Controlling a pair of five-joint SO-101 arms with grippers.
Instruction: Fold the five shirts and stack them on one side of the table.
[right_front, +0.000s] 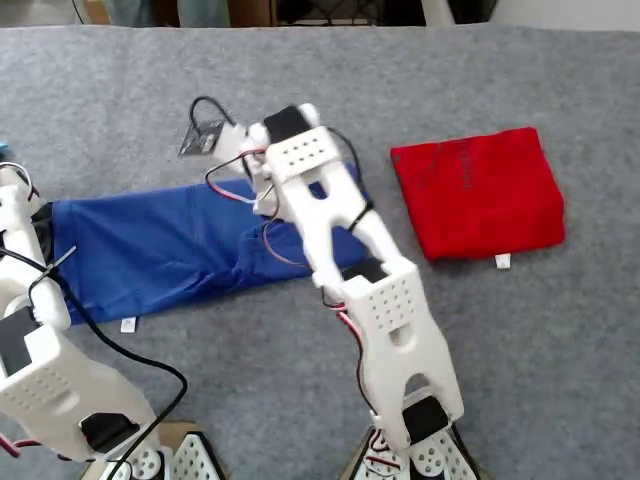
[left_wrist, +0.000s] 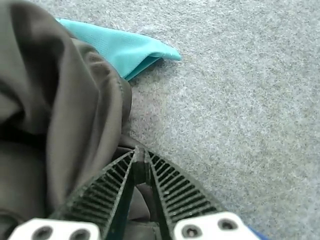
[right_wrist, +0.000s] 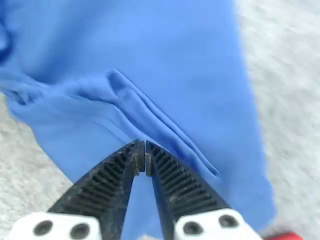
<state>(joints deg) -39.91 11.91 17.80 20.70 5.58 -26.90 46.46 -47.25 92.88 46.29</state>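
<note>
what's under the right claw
The blue shirt, spread on the table. The right claw is shut over it and hides the cloth right beneath its tips.

This looks like a robotics lab or test bench rather than a home. A grey felt-like covering runs across the whole worktop (right_front: 520, 350). Two white plastic arms with perforated shells stand at the lower edge of the high view, the left arm (right_front: 45, 375) in the lower left corner and the right arm (right_front: 350, 250) at centre. Loose cables (right_front: 228, 187) loop over them in the open. A blue shirt (right_front: 160, 245) and a folded red shirt (right_front: 478, 192) lie flat on the felt. Along the top edge, slivers of furniture (right_front: 250, 10) show, too cut off to identify.
</note>
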